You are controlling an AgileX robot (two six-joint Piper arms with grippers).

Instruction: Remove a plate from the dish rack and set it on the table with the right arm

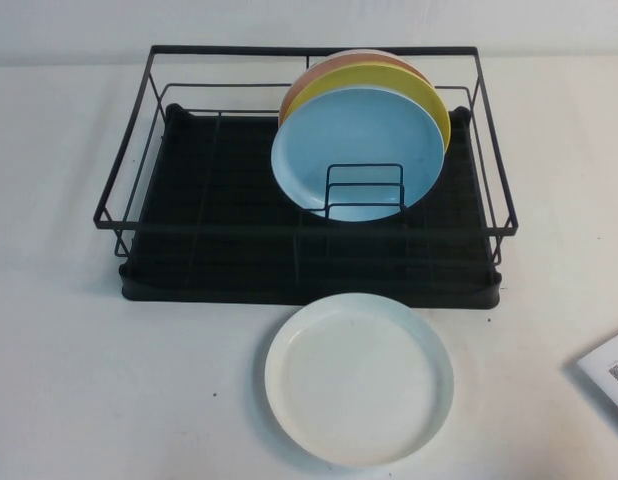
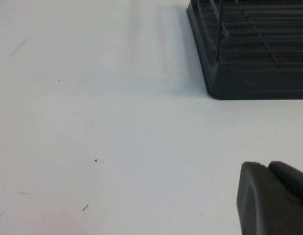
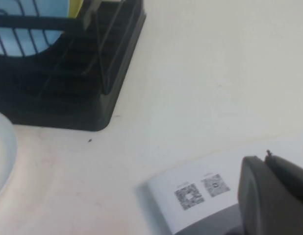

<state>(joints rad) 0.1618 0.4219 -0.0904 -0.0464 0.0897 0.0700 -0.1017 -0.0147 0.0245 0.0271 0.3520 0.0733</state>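
The white plate (image 1: 359, 378) lies flat on the table (image 1: 109, 380), just in front of the black dish rack (image 1: 219, 190). Its edge also shows in the right wrist view (image 3: 2, 156). Neither arm shows in the high view. My right gripper (image 3: 264, 157) is shut and empty, low over the table to the right of the rack's front right corner (image 3: 68, 88), above a white card. My left gripper (image 2: 266, 165) is shut and empty, low over bare table beside the rack's front left corner (image 2: 249, 58).
A light-blue plate (image 1: 354, 135), a yellow plate (image 1: 429, 100) and an orange plate (image 1: 319, 72) stand upright in the rack's back right part. A white card with QR codes (image 1: 609, 372) lies at the table's right edge, and also shows in the right wrist view (image 3: 195, 196).
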